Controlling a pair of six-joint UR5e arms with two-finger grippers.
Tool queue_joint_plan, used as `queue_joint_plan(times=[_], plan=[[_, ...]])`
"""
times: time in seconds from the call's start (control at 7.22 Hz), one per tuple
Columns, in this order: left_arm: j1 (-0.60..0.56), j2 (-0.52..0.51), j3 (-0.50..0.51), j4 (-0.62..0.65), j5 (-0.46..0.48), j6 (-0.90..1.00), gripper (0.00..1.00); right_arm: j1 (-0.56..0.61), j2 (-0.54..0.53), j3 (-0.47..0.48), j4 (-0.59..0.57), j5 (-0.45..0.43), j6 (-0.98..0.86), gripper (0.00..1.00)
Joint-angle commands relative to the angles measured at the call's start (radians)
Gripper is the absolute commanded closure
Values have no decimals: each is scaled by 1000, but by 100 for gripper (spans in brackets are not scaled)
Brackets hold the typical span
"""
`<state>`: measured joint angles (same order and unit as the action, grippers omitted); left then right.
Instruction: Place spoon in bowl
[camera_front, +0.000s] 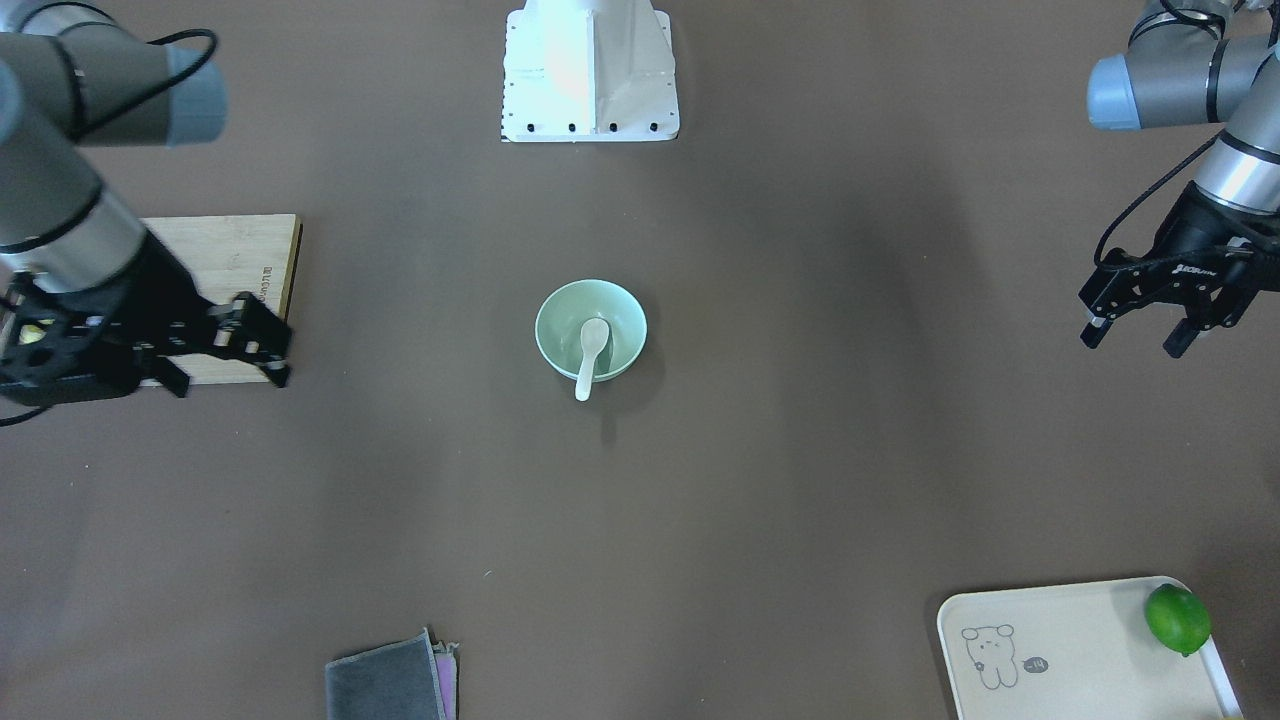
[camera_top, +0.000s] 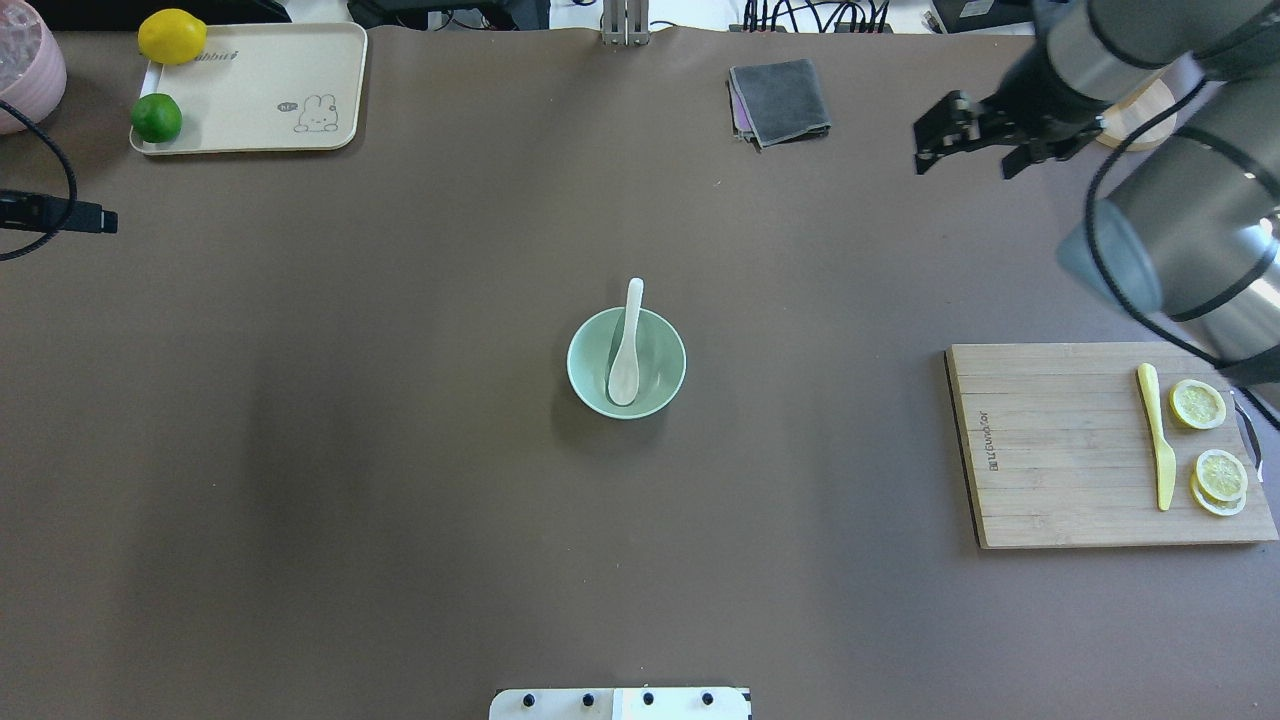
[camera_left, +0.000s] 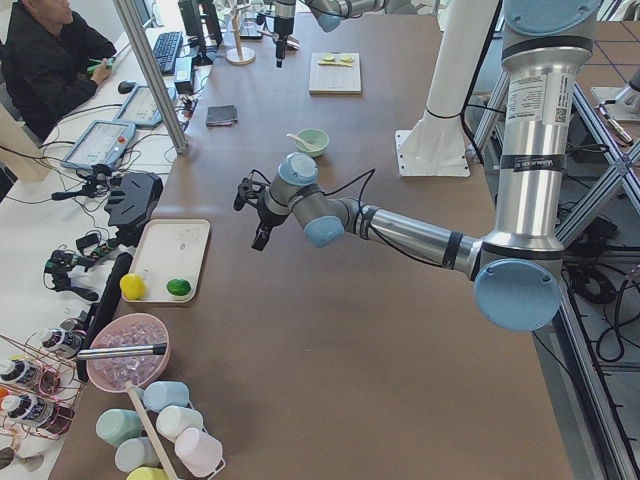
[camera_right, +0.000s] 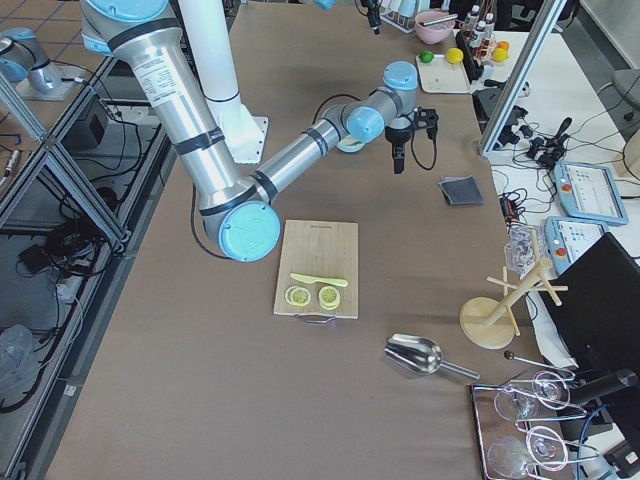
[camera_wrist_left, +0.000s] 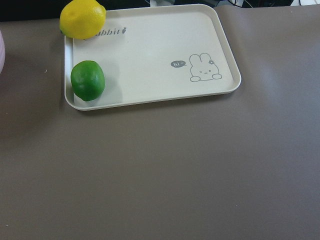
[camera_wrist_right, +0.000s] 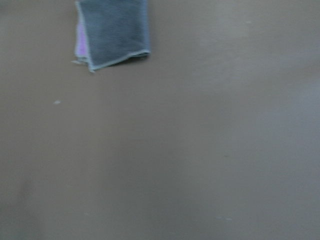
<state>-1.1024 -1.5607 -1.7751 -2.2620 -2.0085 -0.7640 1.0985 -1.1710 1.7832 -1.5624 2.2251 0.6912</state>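
The pale mint-green bowl (camera_front: 553, 312) stands at the middle of the table, also in the overhead view (camera_top: 668, 372). The white spoon (camera_front: 593, 342) lies in it, scoop down inside, with its handle leaning on the rim and sticking out on the side away from the robot (camera_top: 624, 372). My left gripper (camera_front: 1132, 342) is open and empty, held above the table far to the bowl's left. My right gripper (camera_top: 965, 165) is open and empty, far right and beyond the bowl; it also shows in the front view (camera_front: 230, 382).
A bamboo cutting board (camera_top: 1050, 450) with a yellow knife (camera_top: 1160, 440) and lemon slices lies at the right. A cream tray (camera_top: 260, 90) with a lemon and a lime sits far left. A folded grey cloth (camera_top: 780, 100) lies at the far edge.
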Motion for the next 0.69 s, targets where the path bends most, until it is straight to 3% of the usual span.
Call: queue_joint_plan(times=[0.0,0.14,0.28,0.55], plan=[[-8,56,9,9,-10,5,2,206,-186,-13,-91,48,-470,0],[-63,57,26,15,-68,23,2,281,-234,-62,-93,91,-610,0],[-156,86,28,42,-185,123,2,334,-304,-98,-85,117,-733,0],[-392,100,28,280,-310,488,2,394,-387,-154,-78,116,-811,0]])
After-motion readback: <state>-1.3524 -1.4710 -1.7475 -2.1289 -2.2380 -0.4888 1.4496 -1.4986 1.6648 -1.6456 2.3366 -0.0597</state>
